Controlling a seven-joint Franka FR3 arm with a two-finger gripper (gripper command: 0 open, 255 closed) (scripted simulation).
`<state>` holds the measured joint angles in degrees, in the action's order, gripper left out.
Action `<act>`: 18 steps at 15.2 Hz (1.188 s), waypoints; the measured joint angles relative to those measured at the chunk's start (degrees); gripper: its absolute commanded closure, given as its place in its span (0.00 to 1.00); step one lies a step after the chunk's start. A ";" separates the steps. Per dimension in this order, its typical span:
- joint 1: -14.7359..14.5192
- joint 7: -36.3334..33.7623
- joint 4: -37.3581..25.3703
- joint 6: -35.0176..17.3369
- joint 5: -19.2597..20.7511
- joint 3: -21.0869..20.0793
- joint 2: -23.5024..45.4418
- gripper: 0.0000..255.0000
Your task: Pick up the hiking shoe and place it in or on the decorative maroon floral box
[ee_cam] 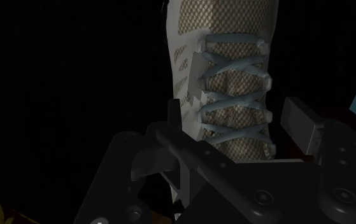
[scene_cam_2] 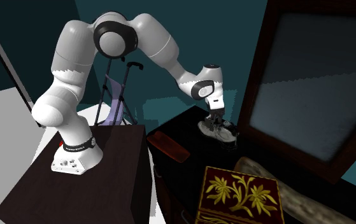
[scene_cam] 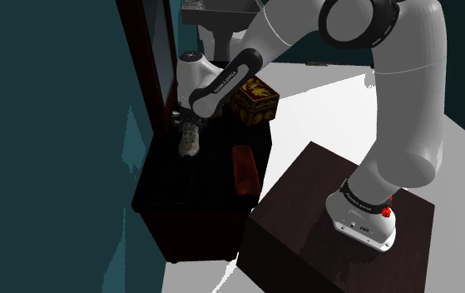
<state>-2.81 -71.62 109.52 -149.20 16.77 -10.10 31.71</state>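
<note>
1. Hiking shoe (ee_cam: 227,76): tan woven mesh upper, pale grey side panels, and flat grey-blue laces crossed in rows. From the wrist view it is long and narrow, seen from above.
2. The shoe lies on the dark cabinet (scene_cam: 180,187), close to the edge that runs along the tall dark-framed mirror (scene_cam_2: 310,83). It is well apart from the box.
3. Gripper (ee_cam: 237,121) sits low over the laced part with its jaws spread, one on each side. I see a dark gap between one finger (ee_cam: 300,124) and the shoe, so I log it as not clasped.
4. Maroon box (scene_cam_2: 239,194): squarish, with a glossy lid carrying gold flowers and leaves. It sits at a cabinet corner.
5. Red oblong item (scene_cam: 244,169): flat and smooth, lying along the cabinet edge nearest the stand (scene_cam: 305,191).
6. I get the lace and mesh detail from the wrist view. In the exterior views the shoe is a pale lump under the hand.
</note>
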 measured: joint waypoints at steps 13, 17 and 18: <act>0.77 1.17 -0.21 3.33 -1.31 -0.98 -3.00 1.00; 1.20 1.85 0.03 5.41 -2.22 -1.64 -5.36 1.00; 1.30 2.03 -0.01 5.97 -2.46 -1.79 -5.90 1.00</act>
<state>-1.51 -69.59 109.51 -143.23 14.31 -11.89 25.81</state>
